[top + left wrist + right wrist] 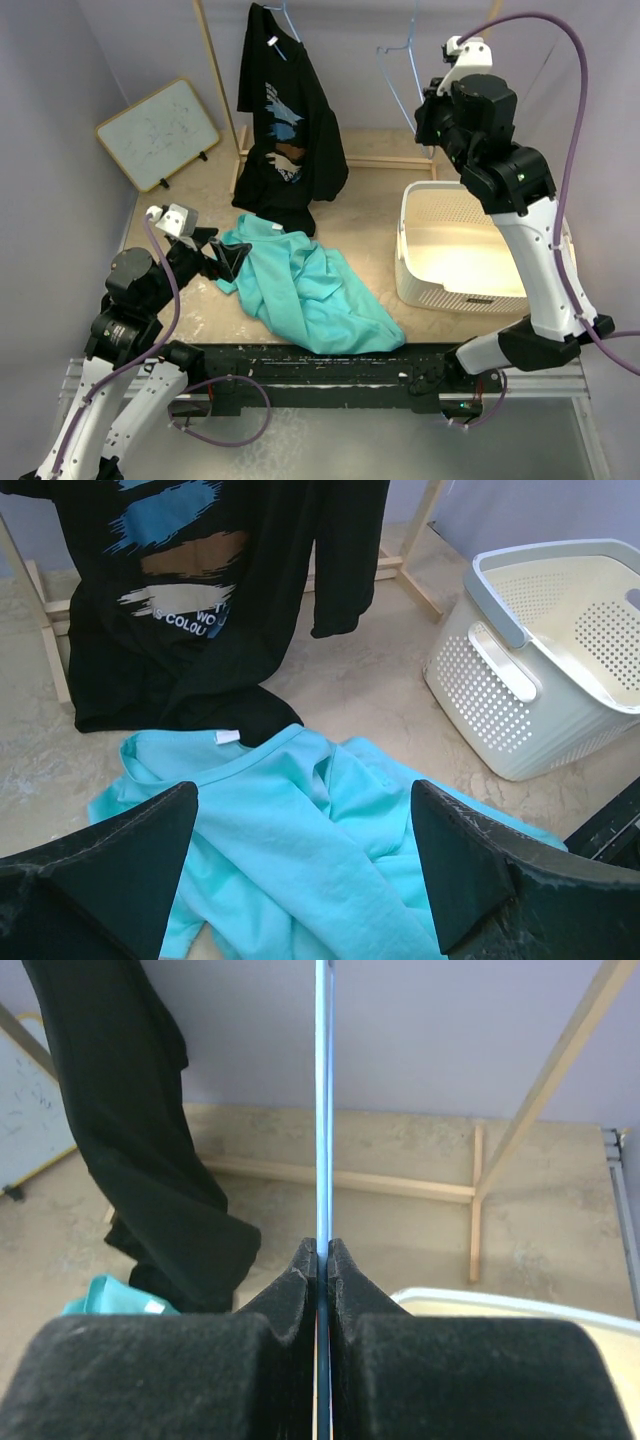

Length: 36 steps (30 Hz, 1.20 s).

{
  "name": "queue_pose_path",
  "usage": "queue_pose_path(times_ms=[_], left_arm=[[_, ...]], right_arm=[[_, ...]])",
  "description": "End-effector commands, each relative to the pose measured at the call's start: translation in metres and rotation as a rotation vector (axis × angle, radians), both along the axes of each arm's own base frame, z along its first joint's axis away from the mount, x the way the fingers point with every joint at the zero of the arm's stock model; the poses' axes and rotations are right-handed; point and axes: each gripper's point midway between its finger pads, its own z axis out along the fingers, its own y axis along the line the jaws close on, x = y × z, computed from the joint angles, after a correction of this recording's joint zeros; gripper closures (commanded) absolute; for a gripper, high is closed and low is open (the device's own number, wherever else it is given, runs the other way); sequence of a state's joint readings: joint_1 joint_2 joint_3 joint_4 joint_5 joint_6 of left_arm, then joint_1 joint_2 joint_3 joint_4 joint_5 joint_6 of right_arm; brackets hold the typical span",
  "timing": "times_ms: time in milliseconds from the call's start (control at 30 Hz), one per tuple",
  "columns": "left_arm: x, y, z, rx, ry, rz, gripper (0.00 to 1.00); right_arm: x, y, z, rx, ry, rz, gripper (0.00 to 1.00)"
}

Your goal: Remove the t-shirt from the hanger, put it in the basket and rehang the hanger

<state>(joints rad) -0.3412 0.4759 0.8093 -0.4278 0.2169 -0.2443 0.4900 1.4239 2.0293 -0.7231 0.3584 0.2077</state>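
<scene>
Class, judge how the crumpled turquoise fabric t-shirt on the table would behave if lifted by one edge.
The turquoise fabric t-shirt lies in soft folds, so it would probably hang limp. It looks thin, so likely light.

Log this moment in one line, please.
left gripper open at teal t-shirt | right gripper shut on blue hanger | black t-shirt hanging

We see a plain turquoise t-shirt (310, 290) with a small white neck label. The black t-shirt (322, 150) carries a chest print of blue, brown and white brush stripes with white lettering. The hanger (322, 1110) is pale blue. The basket (490, 700) is cream, dotted all over with small holes, its rim grey. The table (370, 200) is mottled beige, the walls (60, 120) lavender, the cables (573, 140) purple.
</scene>
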Motion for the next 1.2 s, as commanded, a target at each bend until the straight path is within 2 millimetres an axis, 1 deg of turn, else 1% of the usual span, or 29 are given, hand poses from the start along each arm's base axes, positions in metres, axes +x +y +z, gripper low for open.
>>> queue_pose_path(times_ms=[0, 167, 333, 400, 533, 633, 733, 800, 900, 933, 967, 1000, 1033, 1067, 1100, 1133, 1167], left_arm=[[0.001, -0.002, 0.007, -0.015, -0.019, -0.006, 0.11], [-0.001, -0.001, 0.008, -0.018, -0.021, -0.006, 0.11], [-0.001, -0.001, 0.008, -0.018, -0.022, -0.001, 0.11], [-0.001, 0.0, 0.008, -0.017, -0.022, 0.001, 0.11], [-0.001, 0.002, 0.009, -0.017, -0.025, 0.011, 0.11], [-0.001, 0.002, 0.009, -0.017, -0.025, 0.013, 0.11], [0.0, 0.002, 0.008, -0.015, -0.024, 0.015, 0.11], [0.0, 0.002, 0.008, -0.014, -0.022, 0.014, 0.11], [0.0, 0.002, 0.008, -0.012, -0.024, 0.015, 0.11], [0.001, 0.002, 0.008, -0.012, -0.021, 0.013, 0.11], [0.001, 0.002, 0.008, -0.011, -0.021, 0.013, 0.11], [0.001, 0.002, 0.007, -0.011, -0.019, 0.013, 0.11], [0.001, 0.002, 0.007, -0.012, -0.019, 0.012, 0.11], [0.001, 0.002, 0.007, -0.011, -0.02, 0.012, 0.11], [0.001, 0.002, 0.007, -0.011, -0.019, 0.013, 0.11], [0.001, 0.001, 0.007, -0.01, -0.019, 0.012, 0.11], [0.001, 0.001, 0.007, -0.011, -0.018, 0.012, 0.11]], right_arm=[[0.0, -0.016, 0.077, 0.082, -0.245, -0.073, 1.0], [0.016, -0.018, 0.083, 0.085, -0.282, -0.11, 1.0], [0.043, -0.024, 0.083, 0.087, -0.282, -0.13, 1.0], [0.057, -0.026, 0.079, 0.104, -0.27, -0.117, 1.0], [0.084, -0.038, 0.072, 0.151, -0.259, -0.106, 1.0], [0.099, -0.045, 0.07, 0.151, -0.267, -0.122, 1.0], [0.111, -0.05, 0.062, 0.147, -0.258, -0.132, 1.0], [0.119, -0.049, 0.052, 0.147, -0.23, -0.119, 1.0], [0.12, -0.039, 0.038, 0.157, -0.195, -0.07, 1.0], [0.118, -0.035, 0.036, 0.162, -0.187, -0.046, 0.97], [0.114, -0.031, 0.032, 0.169, -0.175, -0.018, 0.87], [0.108, -0.026, 0.032, 0.18, -0.172, 0.01, 0.66], [0.101, -0.021, 0.029, 0.19, -0.162, 0.041, 0.36], [0.092, -0.019, 0.03, 0.201, -0.162, 0.064, 0.18], [0.083, -0.019, 0.028, 0.205, -0.157, 0.074, 0.1], [0.074, -0.02, 0.027, 0.205, -0.158, 0.078, 0.05], [0.065, -0.021, 0.028, 0.207, -0.164, 0.085, 0.03]])
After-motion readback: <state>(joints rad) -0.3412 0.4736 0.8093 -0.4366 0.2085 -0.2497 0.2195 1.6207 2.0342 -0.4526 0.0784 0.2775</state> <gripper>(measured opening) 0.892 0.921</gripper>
